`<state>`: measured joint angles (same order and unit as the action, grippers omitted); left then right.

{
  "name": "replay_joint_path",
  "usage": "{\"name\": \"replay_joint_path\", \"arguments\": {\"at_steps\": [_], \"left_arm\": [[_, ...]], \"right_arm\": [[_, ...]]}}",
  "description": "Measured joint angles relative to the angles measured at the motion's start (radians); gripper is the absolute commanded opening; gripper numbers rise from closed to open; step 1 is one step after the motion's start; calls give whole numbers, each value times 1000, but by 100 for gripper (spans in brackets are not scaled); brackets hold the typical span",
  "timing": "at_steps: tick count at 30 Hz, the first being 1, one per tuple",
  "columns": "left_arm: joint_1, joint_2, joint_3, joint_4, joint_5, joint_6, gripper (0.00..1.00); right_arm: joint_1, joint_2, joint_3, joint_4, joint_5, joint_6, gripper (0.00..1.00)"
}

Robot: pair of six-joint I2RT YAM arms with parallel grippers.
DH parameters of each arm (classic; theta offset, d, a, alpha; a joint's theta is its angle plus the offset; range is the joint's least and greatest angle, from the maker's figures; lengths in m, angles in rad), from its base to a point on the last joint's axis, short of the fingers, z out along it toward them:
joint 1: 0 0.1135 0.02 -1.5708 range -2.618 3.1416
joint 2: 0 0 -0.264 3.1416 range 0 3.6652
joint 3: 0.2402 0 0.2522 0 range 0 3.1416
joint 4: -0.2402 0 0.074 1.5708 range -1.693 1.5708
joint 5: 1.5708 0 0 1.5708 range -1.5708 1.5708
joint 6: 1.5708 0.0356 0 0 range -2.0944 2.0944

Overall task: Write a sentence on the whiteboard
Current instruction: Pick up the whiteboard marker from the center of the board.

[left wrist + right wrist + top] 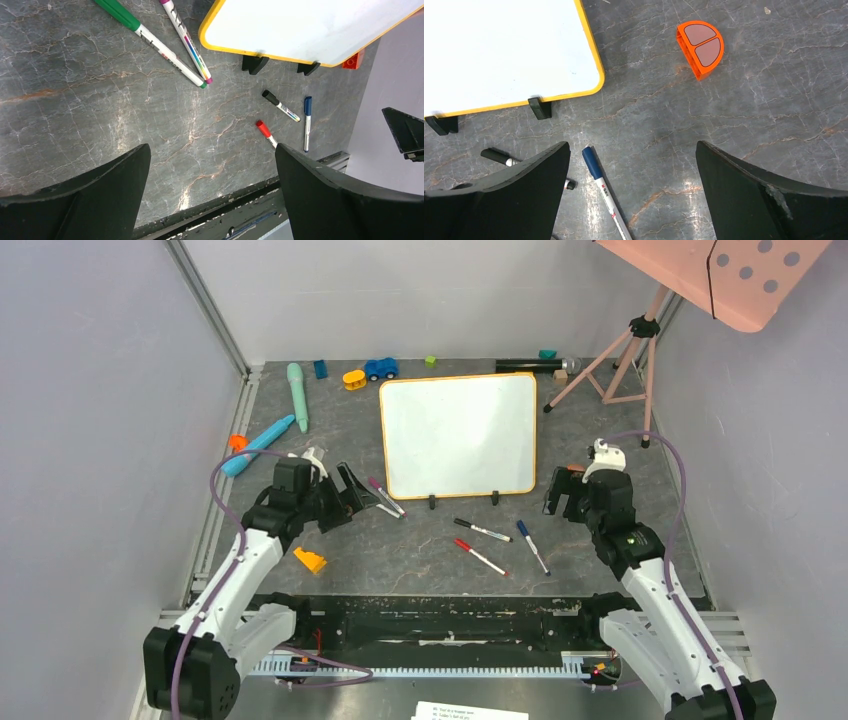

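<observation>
The whiteboard (458,435) lies flat mid-table, yellow-framed, with its two black clip feet on the near edge. Its face is blank and no sentence shows on it. It also shows in the left wrist view (305,25) and the right wrist view (499,50). My left gripper (352,495) is open and empty, left of the board, well above the table (211,150). A green marker (155,42) and a purple marker (186,40) lie beside it. My right gripper (560,495) is open and empty at the board's near right corner (631,145), over a blue marker (606,192).
Black (482,530), red (480,557) and blue (532,546) markers lie in front of the board. An orange half-round block (701,47) sits by the right gripper and a yellow wedge (310,560) by the left arm. Toys line the back and a tripod (625,360) stands back right.
</observation>
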<state>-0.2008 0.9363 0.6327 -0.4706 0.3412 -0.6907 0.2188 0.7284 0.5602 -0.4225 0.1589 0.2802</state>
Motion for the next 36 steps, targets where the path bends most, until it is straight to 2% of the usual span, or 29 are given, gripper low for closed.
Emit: {"name": "replay_joint_path", "arguments": {"at_steps": [14,20,26,31,36], "left_arm": [[0,70,53,34,-36,-1,100],[0,93,90,59,-38,-2,100],[0,78,92,48,-38,-2,100],[0,13,89,14,-49,-1,100],[0,-59,79,-49,-71,3,100]], "right_arm": [[4,94,5,53,-14,-2,99],[23,143,56,78,-117,-31,99],[174,207,138,101,-145,-85,99],[326,254,157,116,-132,-106,99],[420,316,169,129,-111,-97,99]]}}
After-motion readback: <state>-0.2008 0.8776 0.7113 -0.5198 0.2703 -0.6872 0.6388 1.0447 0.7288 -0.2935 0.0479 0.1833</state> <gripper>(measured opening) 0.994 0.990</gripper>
